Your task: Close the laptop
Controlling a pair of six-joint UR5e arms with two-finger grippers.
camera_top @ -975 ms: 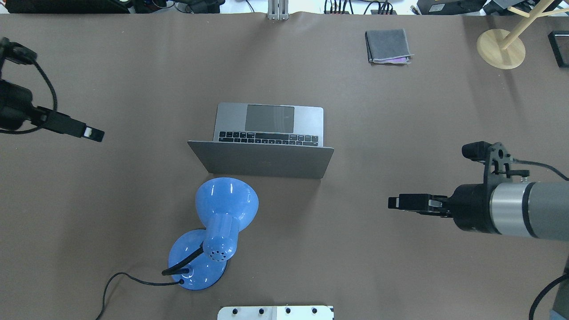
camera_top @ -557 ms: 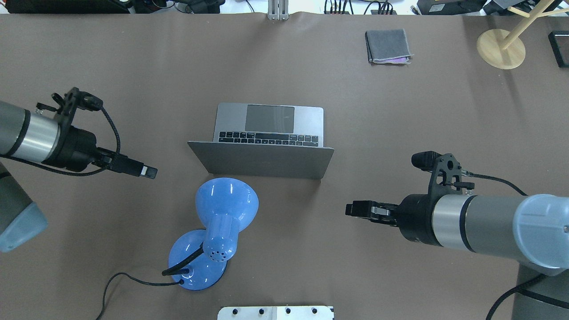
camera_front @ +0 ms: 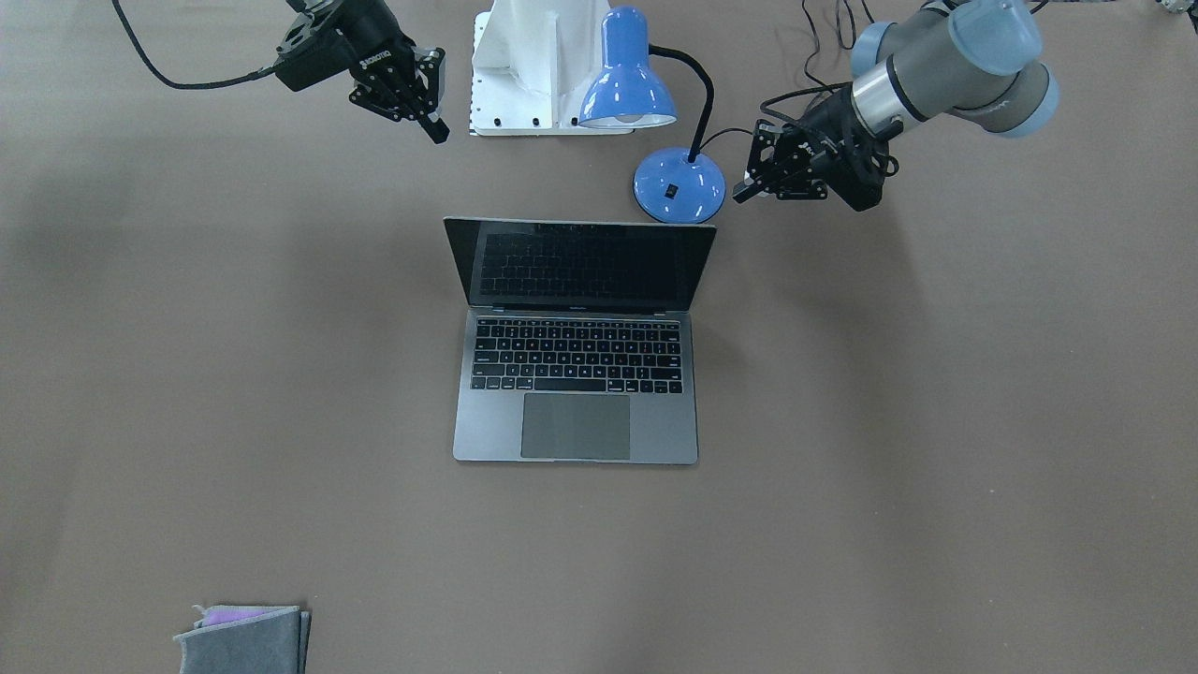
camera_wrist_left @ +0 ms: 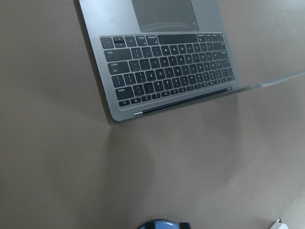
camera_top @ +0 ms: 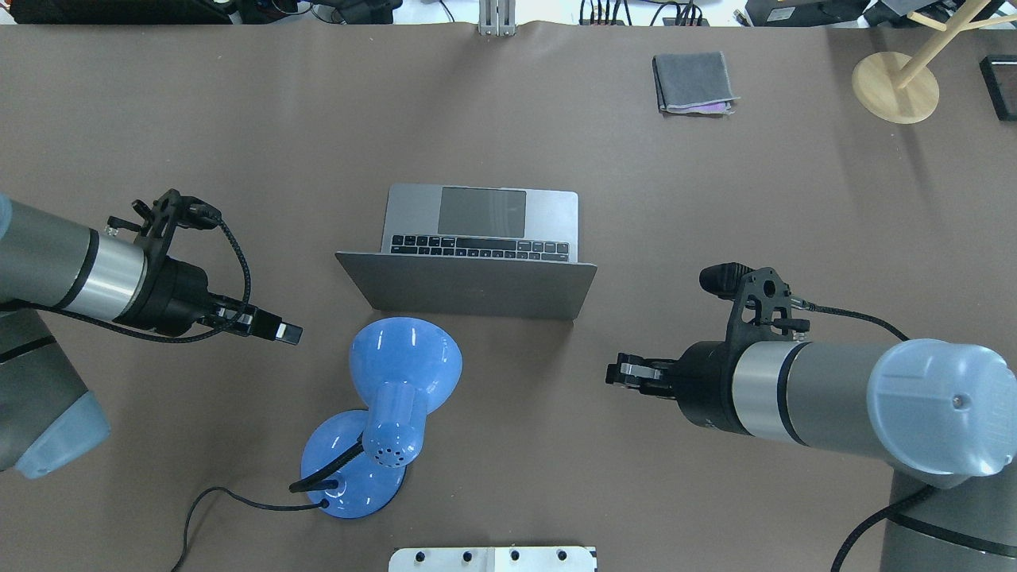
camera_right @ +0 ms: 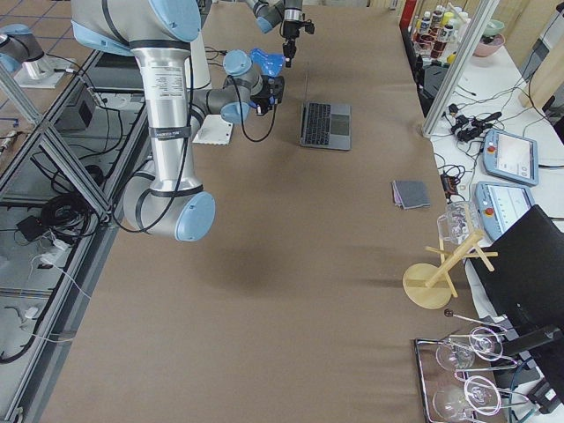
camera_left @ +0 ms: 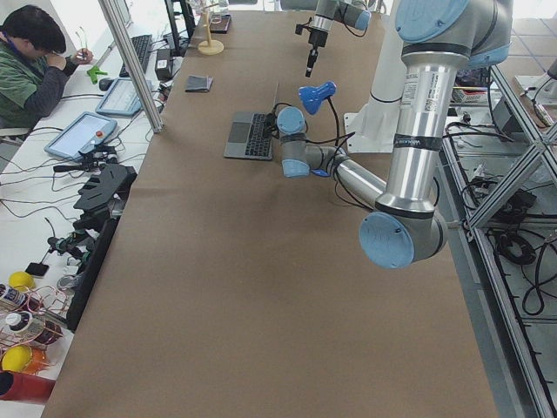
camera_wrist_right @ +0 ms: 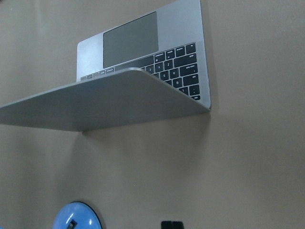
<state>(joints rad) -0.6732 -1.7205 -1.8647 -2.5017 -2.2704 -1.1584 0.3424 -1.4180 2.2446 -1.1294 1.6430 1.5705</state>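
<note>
Recorded in the overhead view:
- One left gripper (camera_top: 288, 333) is seen mid-left, jaws pressed together.
- One glossy blue desk lamp (camera_top: 405, 361) is noted below centre.
- One open space-grey metal laptop (camera_top: 469, 284) is set at centre.
- One right gripper (camera_top: 618, 372) is seen right of centre, jaws pressed together.
- One folded grey cloth (camera_top: 693, 81) is noted upper right.

Our left gripper (camera_top: 288, 333) has swung in from well out on our left of the laptop (camera_top: 469, 284) to near the lid's left corner. Our right gripper (camera_top: 618, 373) has closed in toward the lid's right corner, on our side of the laptop.
</note>
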